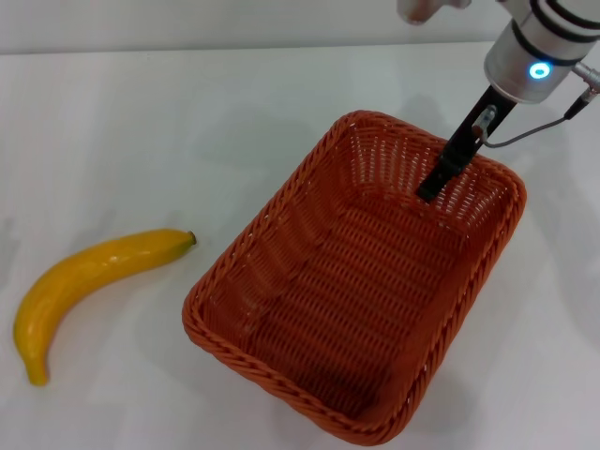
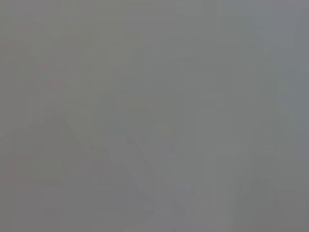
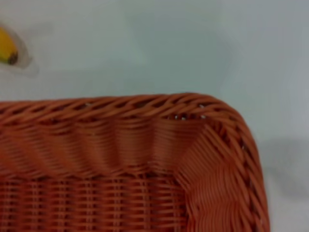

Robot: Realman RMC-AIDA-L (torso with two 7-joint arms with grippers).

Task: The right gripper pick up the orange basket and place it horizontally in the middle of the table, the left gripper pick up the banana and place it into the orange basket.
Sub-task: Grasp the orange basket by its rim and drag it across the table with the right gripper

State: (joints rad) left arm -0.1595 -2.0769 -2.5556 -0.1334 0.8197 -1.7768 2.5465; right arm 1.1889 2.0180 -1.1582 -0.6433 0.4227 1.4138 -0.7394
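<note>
Head view: right gripper [image 1: 441, 178] hangs over the far right part of the white bench [image 1: 141, 122], its slim black tip reaching down inside the orange-red woven plastic basket [image 1: 361, 281] beside the far wall. Only one finger shows, so I cannot tell whether the jaws are spread or pinching the rim. Basket's long axis runs diagonally, near-left to far-right, not yet square to the bench edges. Curved yellow banana [image 1: 89, 277] lies on the bench well left of the basket, near the left edge, so it's the left arm's reach. Left gripper not visible; its wrist view shows blank grey.
</note>
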